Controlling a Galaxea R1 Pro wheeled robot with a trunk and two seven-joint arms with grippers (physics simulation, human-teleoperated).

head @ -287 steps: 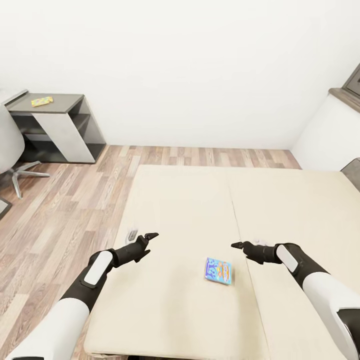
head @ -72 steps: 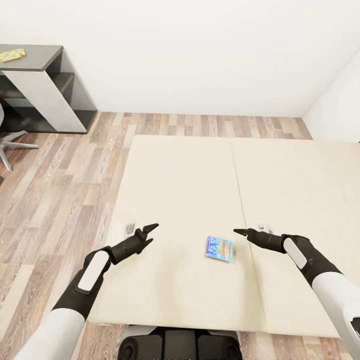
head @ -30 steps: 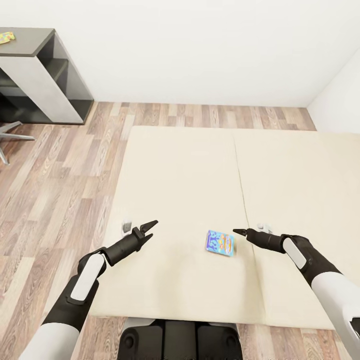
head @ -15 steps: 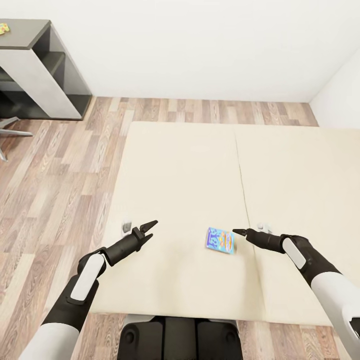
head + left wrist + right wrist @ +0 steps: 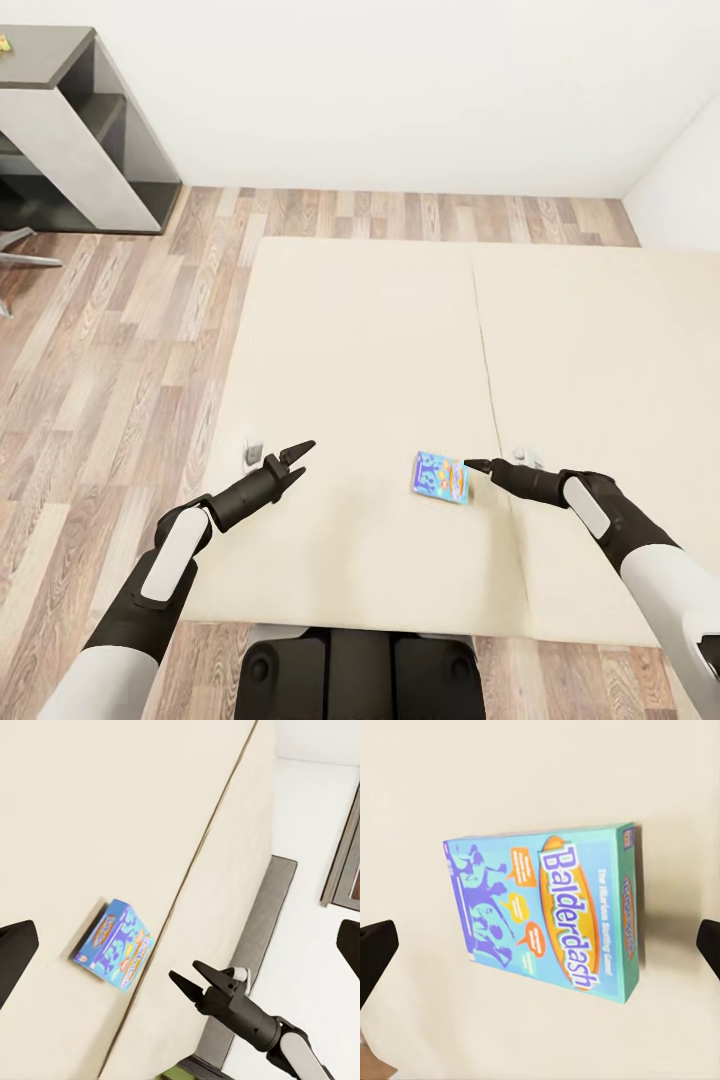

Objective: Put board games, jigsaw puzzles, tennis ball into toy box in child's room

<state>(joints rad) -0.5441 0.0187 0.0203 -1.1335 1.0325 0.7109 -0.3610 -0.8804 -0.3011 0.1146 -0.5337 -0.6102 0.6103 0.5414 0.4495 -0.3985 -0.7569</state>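
A blue board game marked "Balderdash" lies flat on the beige mattress of the bed, near its front edge. My right gripper hovers just right of the box with its jaws open and nothing between them. In the right wrist view the box lies between the two spread fingertips. My left gripper is open over the mattress, well left of the box. The left wrist view shows the box and the right gripper beyond it. The toy box, table, jigsaw puzzles and tennis ball are out of view.
A dark grey-topped cabinet with open shelves stands at the far left against the white wall. A chair leg pokes in beside it. Wood floor runs along the bed's left side. My dark base is at the bed's front edge.
The head view has tilted down and moved forward, so the cabinet has slid toward the corner. The right gripper now stands closer to the blue box. The box has not moved on the mattress.
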